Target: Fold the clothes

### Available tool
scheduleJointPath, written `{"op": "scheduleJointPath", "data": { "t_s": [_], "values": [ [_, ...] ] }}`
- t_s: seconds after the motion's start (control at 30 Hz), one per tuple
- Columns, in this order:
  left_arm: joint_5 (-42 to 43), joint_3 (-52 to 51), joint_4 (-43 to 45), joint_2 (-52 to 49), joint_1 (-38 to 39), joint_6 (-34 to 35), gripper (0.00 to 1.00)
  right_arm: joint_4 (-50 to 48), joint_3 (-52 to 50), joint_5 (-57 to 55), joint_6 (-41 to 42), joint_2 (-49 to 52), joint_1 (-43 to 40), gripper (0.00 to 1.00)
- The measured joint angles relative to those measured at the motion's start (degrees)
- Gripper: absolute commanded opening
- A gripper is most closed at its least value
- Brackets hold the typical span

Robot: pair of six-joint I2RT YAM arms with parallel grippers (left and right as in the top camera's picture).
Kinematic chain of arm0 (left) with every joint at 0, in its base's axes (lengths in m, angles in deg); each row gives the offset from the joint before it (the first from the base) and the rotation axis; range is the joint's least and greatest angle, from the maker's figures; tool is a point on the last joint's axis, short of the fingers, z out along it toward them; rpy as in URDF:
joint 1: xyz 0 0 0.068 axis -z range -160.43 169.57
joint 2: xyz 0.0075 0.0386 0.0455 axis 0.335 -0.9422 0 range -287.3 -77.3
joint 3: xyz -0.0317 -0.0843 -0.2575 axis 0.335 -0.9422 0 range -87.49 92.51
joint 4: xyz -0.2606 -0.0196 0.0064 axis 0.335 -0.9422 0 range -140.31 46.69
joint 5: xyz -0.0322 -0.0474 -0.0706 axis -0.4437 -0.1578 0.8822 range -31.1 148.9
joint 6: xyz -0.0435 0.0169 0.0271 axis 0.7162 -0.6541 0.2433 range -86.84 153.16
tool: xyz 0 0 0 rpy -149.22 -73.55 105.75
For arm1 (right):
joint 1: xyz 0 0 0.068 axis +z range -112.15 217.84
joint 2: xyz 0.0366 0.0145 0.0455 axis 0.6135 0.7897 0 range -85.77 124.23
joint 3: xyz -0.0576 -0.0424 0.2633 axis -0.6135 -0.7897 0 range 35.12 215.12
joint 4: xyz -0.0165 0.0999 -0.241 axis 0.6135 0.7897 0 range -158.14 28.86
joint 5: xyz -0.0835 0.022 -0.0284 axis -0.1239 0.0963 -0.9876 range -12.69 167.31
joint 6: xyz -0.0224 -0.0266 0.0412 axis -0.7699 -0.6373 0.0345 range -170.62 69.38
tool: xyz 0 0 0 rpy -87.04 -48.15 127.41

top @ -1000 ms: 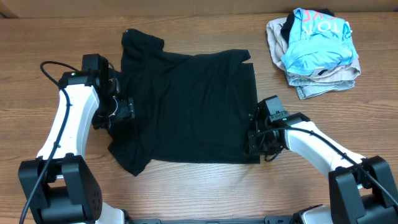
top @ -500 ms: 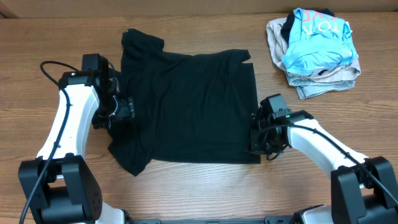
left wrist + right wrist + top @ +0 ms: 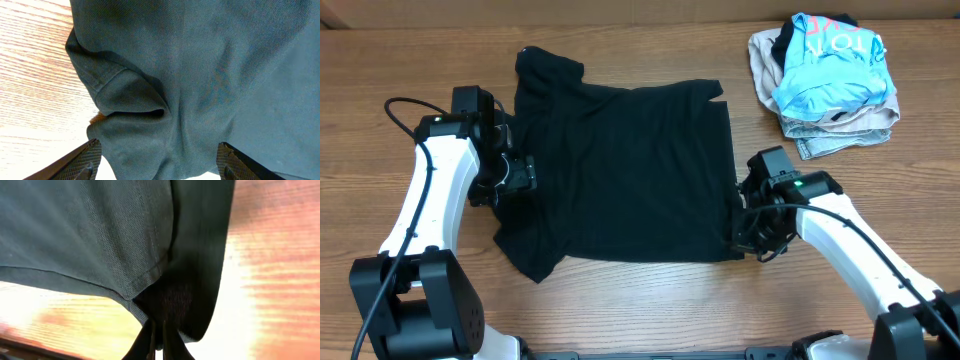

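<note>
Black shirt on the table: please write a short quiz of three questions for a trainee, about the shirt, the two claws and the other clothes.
1. True or false: the right claw is shut on an edge of the black shirt.
2. Where does the pile of clothes lie in the overhead view? A. top right, apart from the shirt; B. on top of the shirt; C. under the left arm.
3. Fill in the word: the left claw, at the shirt's left sleeve, is ____ (open or shut).

Key: 1 true; 2 A; 3 open.
</note>
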State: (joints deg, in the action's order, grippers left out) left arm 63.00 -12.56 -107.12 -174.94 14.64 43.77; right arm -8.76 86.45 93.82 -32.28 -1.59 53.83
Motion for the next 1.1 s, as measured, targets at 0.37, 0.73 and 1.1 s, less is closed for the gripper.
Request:
{"op": "scheduleJointPath", "data": {
  "t_s": [0.37, 0.73, 1.1],
  "values": [
    [-0.22, 0.00, -1.36, 0.00, 0.00, -0.02, 0.76, 7.30, -0.92, -4.79, 8.22, -0.35, 0.00, 0.24],
    [-3.50, 0.00, -5.42, 0.00, 0.00, -0.11, 0.82, 5.40, -4.02, -5.62, 11.26, -0.35, -0.11, 0.29],
    [-3.52, -0.04, 4.31, 0.00, -0.09, -0.72, 0.97, 2.93, 2.03, -6.01, 6.51, -0.35, -0.15, 0.63]
  ]
}}
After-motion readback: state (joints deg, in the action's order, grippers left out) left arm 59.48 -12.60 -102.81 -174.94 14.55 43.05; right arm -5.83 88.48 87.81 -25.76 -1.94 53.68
